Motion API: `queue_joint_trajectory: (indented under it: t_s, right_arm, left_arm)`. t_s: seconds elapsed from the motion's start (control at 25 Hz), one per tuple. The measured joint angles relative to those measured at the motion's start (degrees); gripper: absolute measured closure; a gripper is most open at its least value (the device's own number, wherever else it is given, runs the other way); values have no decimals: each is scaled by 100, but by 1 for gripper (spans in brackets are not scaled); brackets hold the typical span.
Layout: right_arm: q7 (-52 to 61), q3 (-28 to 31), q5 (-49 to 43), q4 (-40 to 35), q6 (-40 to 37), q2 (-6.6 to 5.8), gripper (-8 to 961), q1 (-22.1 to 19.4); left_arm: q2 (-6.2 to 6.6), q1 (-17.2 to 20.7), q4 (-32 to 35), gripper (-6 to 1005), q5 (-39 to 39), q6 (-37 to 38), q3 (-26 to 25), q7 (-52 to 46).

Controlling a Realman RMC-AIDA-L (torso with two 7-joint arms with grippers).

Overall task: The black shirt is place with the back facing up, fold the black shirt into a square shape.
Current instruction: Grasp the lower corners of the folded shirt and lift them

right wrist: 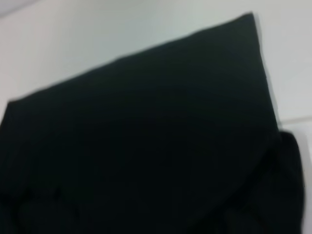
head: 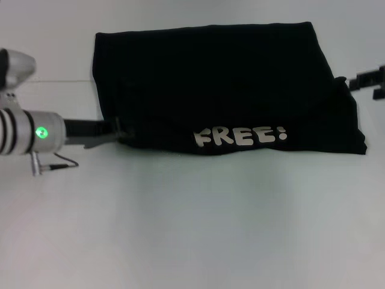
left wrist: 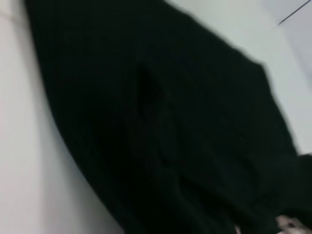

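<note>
Black soft cloth shirt (head: pixel 222 90) is lying part-folded while left gripper (head: pixel 118 131), jaw state impossible to tell, and right gripper (head: pixel 352 82), jaws open, are needing matched edge grips.

Left arm: silver-grey cylindrical wrist segment with dark bands around it and a lit green indicator dot on its side. Behind it, a rounded light-grey joint housing. A thin dark cable looped beneath the wrist, running from a small metal plug. Ahead of the wrist, a black bar extended to the left gripper (head: pixel 118 131), also black, with a grey piece under the bar. Right gripper (head: pixel 367 80): black, blocky, angular parts only; arm behind it was out of frame.
</note>
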Motion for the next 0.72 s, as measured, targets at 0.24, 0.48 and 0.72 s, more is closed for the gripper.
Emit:
queue_joint_trajectory:
  t_s: [0.24,0.48,0.72]
  right_arm:
    - [-170,16,-259,43,-267,-63,234,-341]
    - [-621,209,-87,74,-174,52,233,-678]
    - [-890,351,-28,281,327,238,233,-712]
  left_arm:
    - [142,55,278,997,47,409,-360,-14]
    - [143,49,233,996,52,234,-346,17]
    - [133,26,225,997,48,183,-327,17]
